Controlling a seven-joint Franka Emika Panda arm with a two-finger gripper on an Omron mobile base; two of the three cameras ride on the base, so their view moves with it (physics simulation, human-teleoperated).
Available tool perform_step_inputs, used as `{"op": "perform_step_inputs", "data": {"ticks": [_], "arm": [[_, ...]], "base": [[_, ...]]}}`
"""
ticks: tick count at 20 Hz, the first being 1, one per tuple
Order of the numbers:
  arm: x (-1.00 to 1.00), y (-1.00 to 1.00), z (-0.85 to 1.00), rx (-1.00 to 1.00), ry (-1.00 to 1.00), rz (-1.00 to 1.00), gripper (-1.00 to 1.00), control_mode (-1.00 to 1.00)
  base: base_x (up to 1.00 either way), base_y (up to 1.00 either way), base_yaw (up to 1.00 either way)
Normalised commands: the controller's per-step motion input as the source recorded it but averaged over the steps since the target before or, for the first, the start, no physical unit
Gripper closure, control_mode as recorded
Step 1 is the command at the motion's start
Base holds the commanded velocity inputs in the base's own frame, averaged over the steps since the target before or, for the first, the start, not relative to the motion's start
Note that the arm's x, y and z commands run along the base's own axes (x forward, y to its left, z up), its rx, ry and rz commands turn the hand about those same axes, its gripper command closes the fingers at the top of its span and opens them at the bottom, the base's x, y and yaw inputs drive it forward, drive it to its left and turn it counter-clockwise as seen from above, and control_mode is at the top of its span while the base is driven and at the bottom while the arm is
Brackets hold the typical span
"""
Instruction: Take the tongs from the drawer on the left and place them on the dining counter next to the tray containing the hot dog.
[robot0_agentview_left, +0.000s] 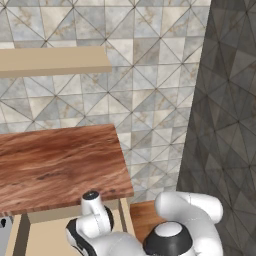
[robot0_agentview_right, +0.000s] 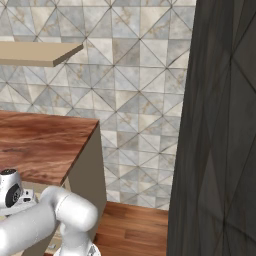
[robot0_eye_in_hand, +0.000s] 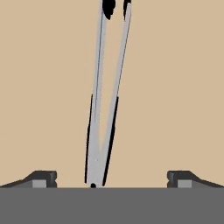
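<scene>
tongs (robot0_eye_in_hand: 103, 87) on drawer floor (robot0_eye_in_hand: 175, 87), tool (robot0_eye_in_hand: 112, 179) spread above

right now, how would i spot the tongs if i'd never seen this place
Look below the brown counter into the pale beige drawer. The tongs lie on its plain floor between the open gripper: two slim silver arms joined at one end, black tips at the other.

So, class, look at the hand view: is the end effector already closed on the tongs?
No: the end effector stands wide open, its fingertips well apart on either side of the tongs, which lie untouched on the drawer floor.
</scene>
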Motion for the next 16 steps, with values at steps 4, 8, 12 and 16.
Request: {"op": "perform_step_inputs", "data": {"ticks": [4,8,12,16], "arm": [[0.04,0.06,-0.18,0.0,0.0,-0.02,-1.0,-1.0],[0.02,0.13,-0.22,0.0,0.0,-0.02,-1.0,-1.0],[0.01,0.18,-0.19,-0.01,0.0,-0.02,-1.0,-1.0],[0.01,0.11,-0.17,0.0,0.0,-0.03,-1.0,-1.0]], "base": [[0.0,0.0,0.0],[0.0,0.0,0.0],[0.0,0.0,0.0],[0.0,0.0,0.0]]}}
